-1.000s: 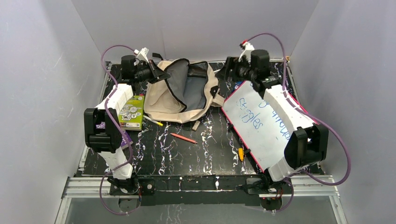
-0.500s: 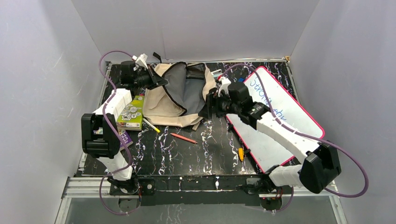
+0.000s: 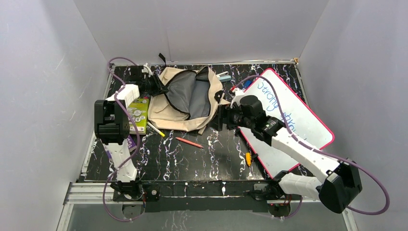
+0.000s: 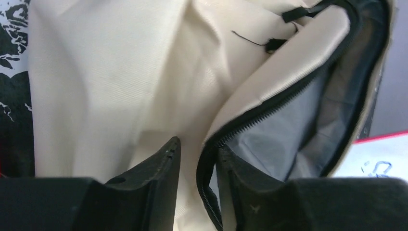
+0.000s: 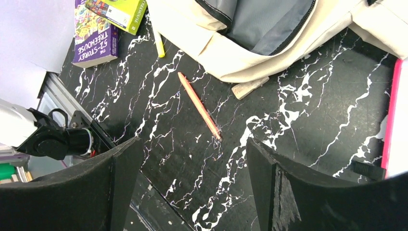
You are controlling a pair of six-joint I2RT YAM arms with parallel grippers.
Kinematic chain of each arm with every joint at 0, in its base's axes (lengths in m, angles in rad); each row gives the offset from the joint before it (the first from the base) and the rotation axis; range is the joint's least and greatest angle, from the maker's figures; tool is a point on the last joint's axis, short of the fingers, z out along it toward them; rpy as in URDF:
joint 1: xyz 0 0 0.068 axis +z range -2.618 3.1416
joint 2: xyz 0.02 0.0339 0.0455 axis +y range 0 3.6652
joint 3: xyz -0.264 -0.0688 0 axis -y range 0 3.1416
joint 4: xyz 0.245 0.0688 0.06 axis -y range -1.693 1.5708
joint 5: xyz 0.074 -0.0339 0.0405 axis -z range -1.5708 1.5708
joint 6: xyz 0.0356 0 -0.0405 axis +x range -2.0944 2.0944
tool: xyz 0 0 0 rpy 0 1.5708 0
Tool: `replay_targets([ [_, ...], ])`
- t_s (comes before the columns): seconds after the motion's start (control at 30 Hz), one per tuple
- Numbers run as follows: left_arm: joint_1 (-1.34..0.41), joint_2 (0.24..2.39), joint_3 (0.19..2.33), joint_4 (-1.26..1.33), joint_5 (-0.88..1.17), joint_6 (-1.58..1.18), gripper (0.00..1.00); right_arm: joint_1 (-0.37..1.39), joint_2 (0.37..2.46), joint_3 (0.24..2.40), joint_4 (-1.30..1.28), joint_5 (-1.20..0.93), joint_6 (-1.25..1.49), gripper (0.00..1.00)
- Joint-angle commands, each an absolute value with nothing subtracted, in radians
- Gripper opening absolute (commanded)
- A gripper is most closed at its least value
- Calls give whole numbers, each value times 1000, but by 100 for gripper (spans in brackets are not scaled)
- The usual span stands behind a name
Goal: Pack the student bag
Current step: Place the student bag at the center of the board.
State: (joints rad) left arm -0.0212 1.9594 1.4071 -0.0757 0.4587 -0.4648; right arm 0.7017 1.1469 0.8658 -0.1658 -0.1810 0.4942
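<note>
The student bag (image 3: 169,107), beige with grey lining and a black zipper, lies open at the back middle of the table. My left gripper (image 3: 161,88) is at the bag's left rim; in the left wrist view the gripper (image 4: 197,150) is slightly open around the zipper edge of the bag (image 4: 120,72), letting it go. My right gripper (image 3: 219,119) is open and empty just in front of the bag's right corner. In the right wrist view it (image 5: 192,142) hovers over bare table, with a red pencil (image 5: 199,106) just beyond the fingertips and the bag (image 5: 231,62) further off.
The pink-framed whiteboard (image 3: 288,120) lies at the right under my right arm. A green box (image 3: 137,114), a purple book (image 5: 94,36), a yellow pen (image 3: 157,129), a beige block (image 3: 202,129) and an orange item (image 3: 248,158) lie on the table.
My right arm has swung from the back right, across the whiteboard, to the table in front of the bag. My left arm has come down, its gripper now opening at the bag's rim, and the mouth has opened wider.
</note>
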Motion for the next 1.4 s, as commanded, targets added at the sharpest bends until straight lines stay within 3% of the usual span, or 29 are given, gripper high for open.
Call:
replay_targets([
  [0.0,-18,2010,1491,-162,410,-433,36,708,1069,840,-135,-137,505,86],
  [0.27,-21,1977,1488,-176,406,-420,65,708,1017,814,-156,-108,499,87],
  [0.6,-21,1802,1496,-184,389,-436,75,708,1019,848,-229,71,545,91],
  [0.87,-21,1733,1498,-201,395,-445,75,708,1017,873,-252,178,576,95],
  [1.2,-6,1384,1278,-319,72,-425,80,706,897,796,-180,243,557,99],
  [1.37,26,1278,1167,-400,38,-453,82,706,863,767,-188,287,549,99],
])
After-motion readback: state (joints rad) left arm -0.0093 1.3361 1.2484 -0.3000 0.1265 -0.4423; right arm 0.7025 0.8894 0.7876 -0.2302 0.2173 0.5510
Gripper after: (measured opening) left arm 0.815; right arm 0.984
